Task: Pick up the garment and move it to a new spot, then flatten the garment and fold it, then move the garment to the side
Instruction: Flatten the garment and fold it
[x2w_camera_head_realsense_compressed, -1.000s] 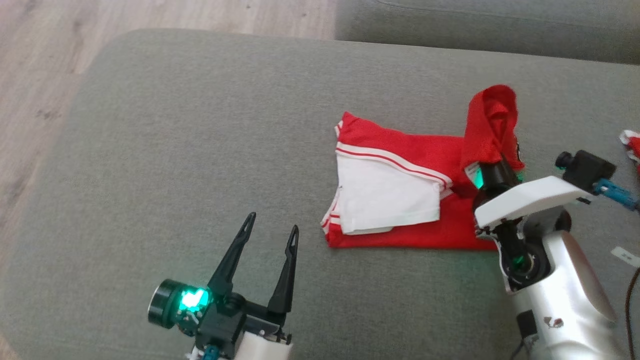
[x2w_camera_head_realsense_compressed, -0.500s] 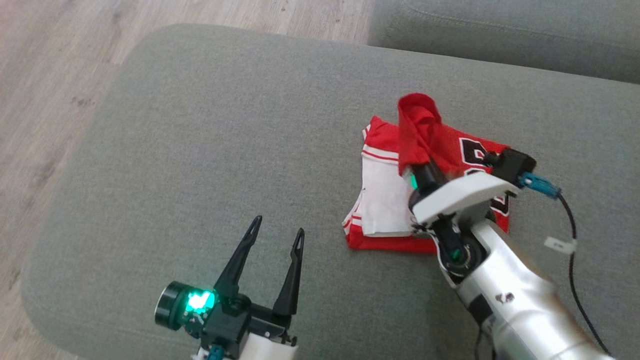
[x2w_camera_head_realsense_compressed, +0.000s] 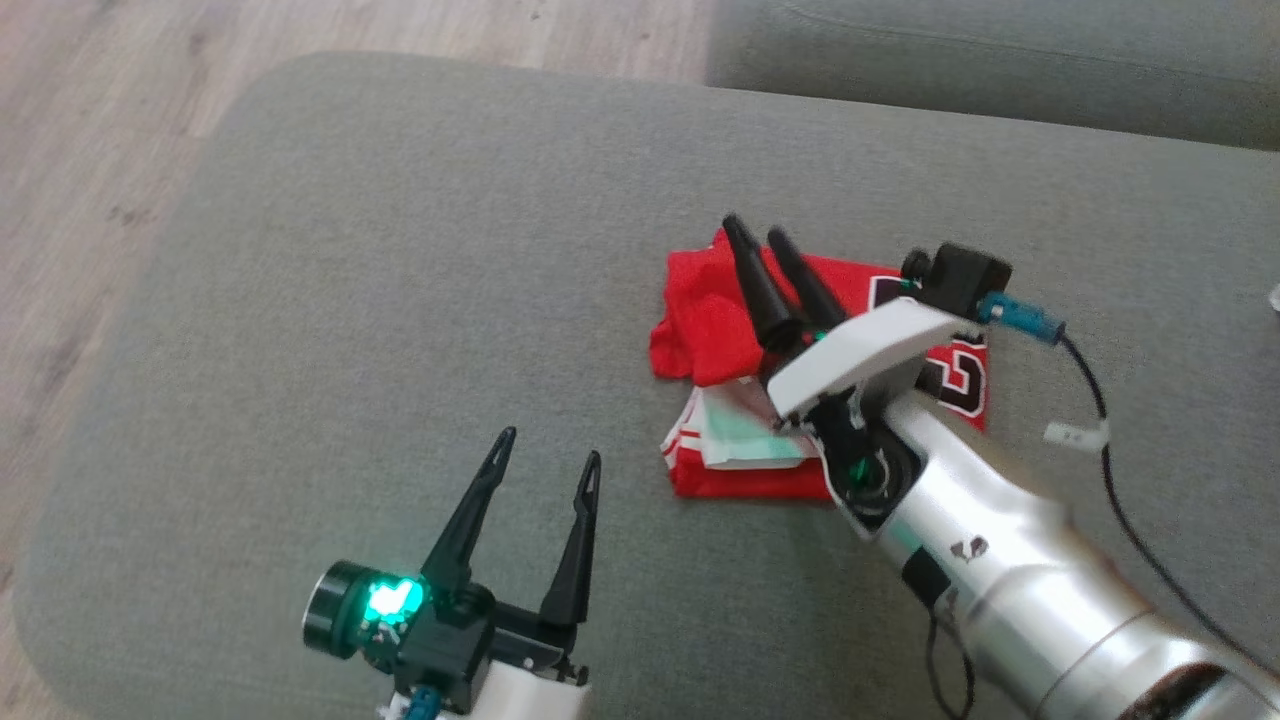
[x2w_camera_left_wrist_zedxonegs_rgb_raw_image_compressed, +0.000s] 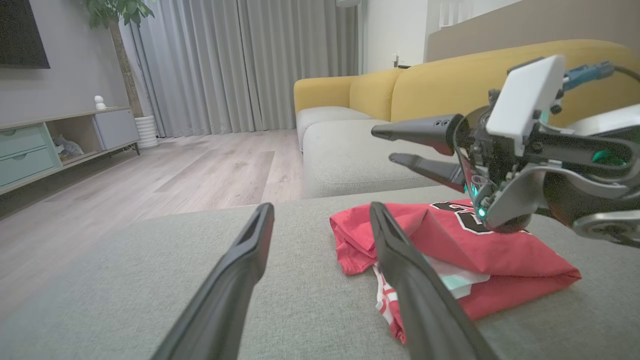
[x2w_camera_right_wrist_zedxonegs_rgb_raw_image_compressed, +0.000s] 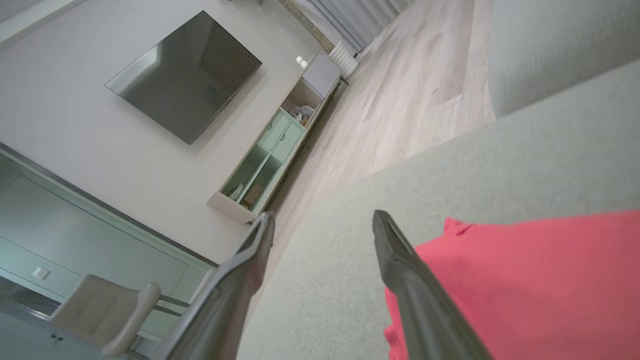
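One broad grey cushion (x2w_camera_head_realsense_compressed: 380, 300) lies under both my arms in the head view. Pale wood floor (x2w_camera_head_realsense_compressed: 90, 120) shows at upper left and a second grey cushion (x2w_camera_head_realsense_compressed: 1000, 60) runs along the top right edge. In the left wrist view a yellow sofa (x2w_camera_left_wrist_zedxonegs_rgb_raw_image_compressed: 450, 80) stands at upper right. In the right wrist view a dark screen (x2w_camera_right_wrist_zedxonegs_rgb_raw_image_compressed: 185, 75) hangs on the wall at upper left.

Garment (x2w_camera_head_realsense_compressed: 705, 320): red, folded, flat on the big cushion, right of centre in the head view. Black lettering shows on its right part. A white panel with red-and-white striping peeks out at its lower left edge under a red flap.

My right forearm (x2w_camera_head_realsense_compressed: 1010, 590), pale and shiny, enters from the lower right corner and crosses the garment's lower right part. My right gripper (x2w_camera_head_realsense_compressed: 752, 228) points up and left over the garment's upper left part. Its jaws are spread, with nothing between them. In the left wrist view it hangs above the cloth without touching. In the right wrist view one finger lies across the red fabric and the other across a chair and floor.

My left gripper (x2w_camera_head_realsense_compressed: 550, 444) sits at lower centre-left of the head view, over bare cushion, below and left of the garment. Its jaws are spread and empty.

A black cable (x2w_camera_head_realsense_compressed: 1110, 480) trails from my right wrist at the right of the frame. A small white tag (x2w_camera_head_realsense_compressed: 1075, 435) is fixed on it.
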